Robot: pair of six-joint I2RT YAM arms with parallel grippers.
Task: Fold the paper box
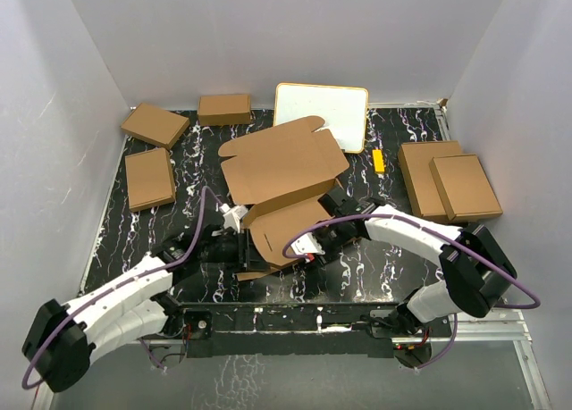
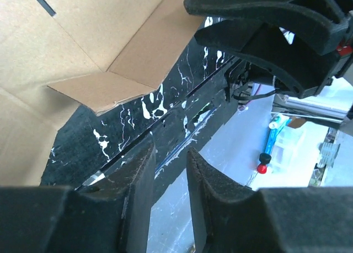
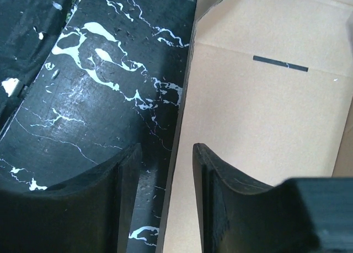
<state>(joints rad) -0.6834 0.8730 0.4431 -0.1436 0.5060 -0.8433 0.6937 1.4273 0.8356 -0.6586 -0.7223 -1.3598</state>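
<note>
The paper box point(image 1: 284, 164), a large brown die-cut sheet, lies partly folded in the middle of the black marbled mat, with a panel point(image 1: 286, 231) raised at the near side. My left gripper point(image 1: 241, 247) is at that panel's near left, open, and the left wrist view shows nothing between its fingers point(image 2: 170, 148); the cardboard flap point(image 2: 105, 87) lies ahead of it. My right gripper point(image 1: 304, 247) is at the panel's near right. In the right wrist view it point(image 3: 166, 147) stands open astride the sheet's edge point(image 3: 185, 98), with a gap on both sides.
Small folded brown boxes lie at the back left point(image 1: 155, 125), at the back point(image 1: 224, 109) and at the left point(image 1: 149, 179); two more are stacked on the right point(image 1: 465, 187). A white board point(image 1: 322, 113) leans at the back. A yellow piece point(image 1: 378, 161) lies beside it.
</note>
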